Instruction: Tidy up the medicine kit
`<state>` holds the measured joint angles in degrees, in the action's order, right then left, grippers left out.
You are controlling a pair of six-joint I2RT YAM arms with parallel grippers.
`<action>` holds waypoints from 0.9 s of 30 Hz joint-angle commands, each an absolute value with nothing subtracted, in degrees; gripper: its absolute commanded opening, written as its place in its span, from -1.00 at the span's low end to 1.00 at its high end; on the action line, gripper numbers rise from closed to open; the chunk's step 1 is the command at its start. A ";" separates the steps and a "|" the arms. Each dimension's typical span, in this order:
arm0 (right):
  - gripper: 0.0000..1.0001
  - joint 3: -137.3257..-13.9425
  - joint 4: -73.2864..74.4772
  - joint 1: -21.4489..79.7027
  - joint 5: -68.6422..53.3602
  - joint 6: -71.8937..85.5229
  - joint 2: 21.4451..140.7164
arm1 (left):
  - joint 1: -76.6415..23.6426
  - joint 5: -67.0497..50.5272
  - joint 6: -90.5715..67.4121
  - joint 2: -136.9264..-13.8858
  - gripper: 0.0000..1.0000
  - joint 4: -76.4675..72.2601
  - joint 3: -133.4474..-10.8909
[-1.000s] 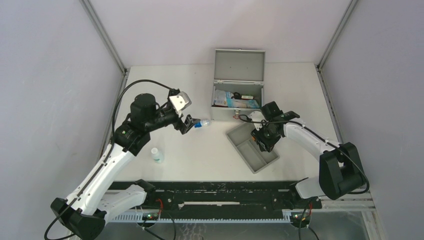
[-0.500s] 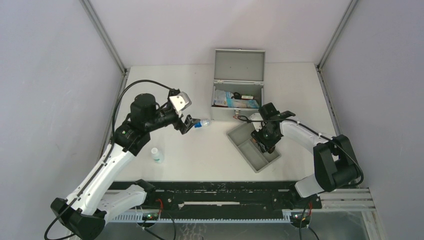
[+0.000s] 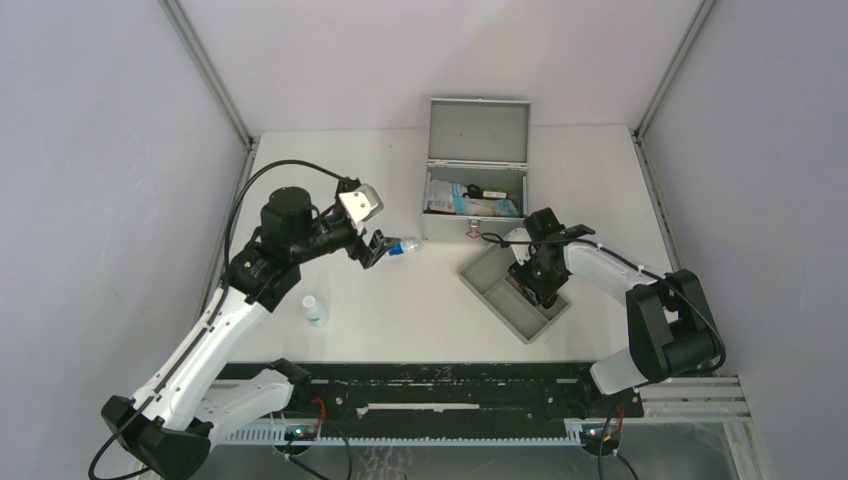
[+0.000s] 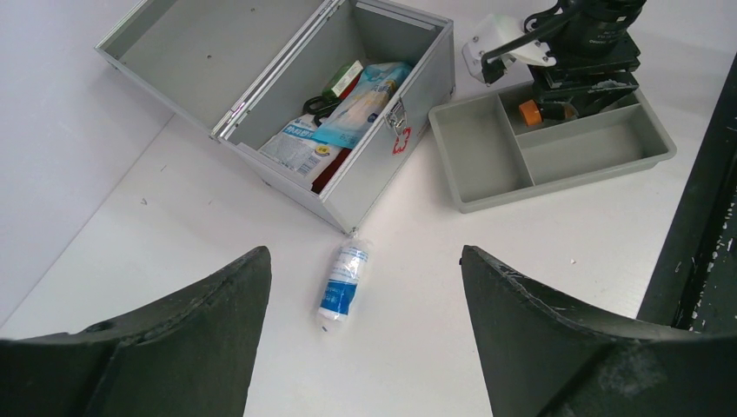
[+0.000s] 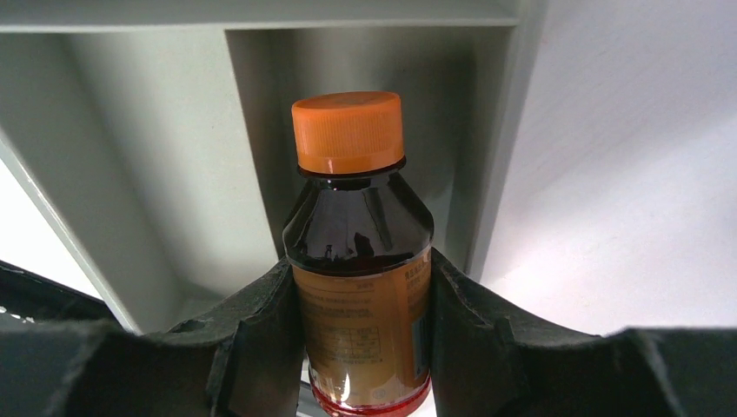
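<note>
Right wrist view: our right gripper [image 5: 363,295] clamps 1 brown bottle [image 5: 358,234] over the grey tray [image 5: 156,174]. Our left gripper [image 4: 365,261] hangs open near the blue-and-white item [image 4: 341,287]. The medicine kit [image 3: 477,150] stands open just beyond the tray. We think the brown bottle is being placed in the tray; next it needs a gentle lowering, then release.

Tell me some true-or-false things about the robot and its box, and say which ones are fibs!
1. The medicine kit has its lid open. True.
2. The right claw holds a bottle with a blue top. False: its cap is orange.
3. The left claw is open and empty. True.
4. The blue-and-white item lies in the grey tray. False: it lies on the table, beside the kit.
</note>
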<state>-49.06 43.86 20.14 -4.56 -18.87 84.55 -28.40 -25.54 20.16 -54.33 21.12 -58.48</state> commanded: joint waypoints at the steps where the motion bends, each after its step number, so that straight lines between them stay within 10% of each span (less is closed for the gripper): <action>1: -0.14 -48.13 42.71 20.15 -5.97 -21.48 82.27 | -28.13 -24.94 21.09 -53.21 0.68 19.78 -56.86; 27: 0.28 -58.76 47.23 18.02 -14.26 -24.68 73.61 | -28.13 -16.94 25.35 -55.26 0.83 18.48 -53.28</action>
<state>-53.93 47.86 18.26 -9.96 -22.81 78.59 -28.40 -21.54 22.57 -54.19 20.64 -55.16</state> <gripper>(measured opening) 0.616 0.888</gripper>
